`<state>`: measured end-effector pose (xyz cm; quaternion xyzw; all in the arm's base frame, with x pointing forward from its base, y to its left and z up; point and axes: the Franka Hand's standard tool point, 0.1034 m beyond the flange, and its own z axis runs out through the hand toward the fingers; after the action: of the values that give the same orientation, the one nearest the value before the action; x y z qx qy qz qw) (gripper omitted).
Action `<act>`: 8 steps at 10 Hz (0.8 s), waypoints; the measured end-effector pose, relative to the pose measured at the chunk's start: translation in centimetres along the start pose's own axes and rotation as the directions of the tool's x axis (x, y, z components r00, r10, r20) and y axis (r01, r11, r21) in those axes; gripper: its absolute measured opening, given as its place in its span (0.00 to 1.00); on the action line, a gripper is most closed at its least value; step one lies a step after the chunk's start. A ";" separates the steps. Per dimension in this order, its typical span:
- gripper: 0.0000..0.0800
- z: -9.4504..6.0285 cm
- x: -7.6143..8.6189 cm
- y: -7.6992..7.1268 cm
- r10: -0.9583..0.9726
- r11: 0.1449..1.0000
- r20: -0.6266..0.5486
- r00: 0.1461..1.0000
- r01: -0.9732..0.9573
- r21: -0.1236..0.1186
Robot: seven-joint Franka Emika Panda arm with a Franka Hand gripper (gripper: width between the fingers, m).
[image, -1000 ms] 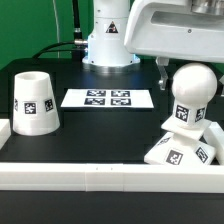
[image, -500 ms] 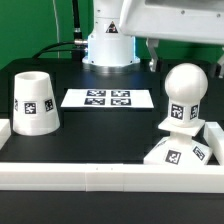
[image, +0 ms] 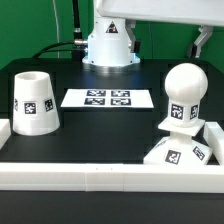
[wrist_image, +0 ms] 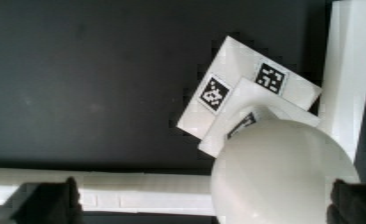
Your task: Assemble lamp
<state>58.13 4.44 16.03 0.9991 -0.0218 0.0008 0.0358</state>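
since the earlier frames the arm had lifted up and away: a second before, its white housing hung low over the bulb piece [image: 187,97]; now the housing showed at the upper edge on the exterior view's right, with both fingers below it, above and clear of the bulb piece. the lamp parts had not shifted.

gripper [wrist_image: 201,201]: in the wrist view two dark fingertips stood well apart, with the rounded top of the bulb piece [wrist_image: 278,165] between and below them. the jaws were wide open and held nothing.

the bulb piece stood upright on the square base [image: 185,146], a tag visible on its neck. the base sat at the exterior view's right, near the front, with tags on its sloped faces; in the wrist view its tagged corner [wrist_image: 251,85] showed beyond the bulb.

the shade [image: 33,101] stood on the black tabletop [image: 100,135] at the exterior view's left, well apart from the base, its open end up and a tag on its side.

the marker board [image: 107,98] lay flat between the shade and the base, further back. a white rail [image: 90,176] ran along the front edge of the tabletop.
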 end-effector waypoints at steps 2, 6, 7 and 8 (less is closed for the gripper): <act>0.87 0.1 -0.2 0.2 -0.017 1.000 -0.005 1.000 0.017 0.011; 0.87 2.4 -5.8 8.6 0.099 0.982 0.034 0.995 -0.103 0.158; 0.87 2.2 -5.6 8.1 0.090 0.983 0.030 0.996 -0.093 0.159; 0.87 2.3 -5.6 8.0 0.086 0.983 0.031 0.996 -0.090 0.159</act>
<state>52.17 -3.45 14.32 0.9968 -0.0660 -0.0077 -0.0449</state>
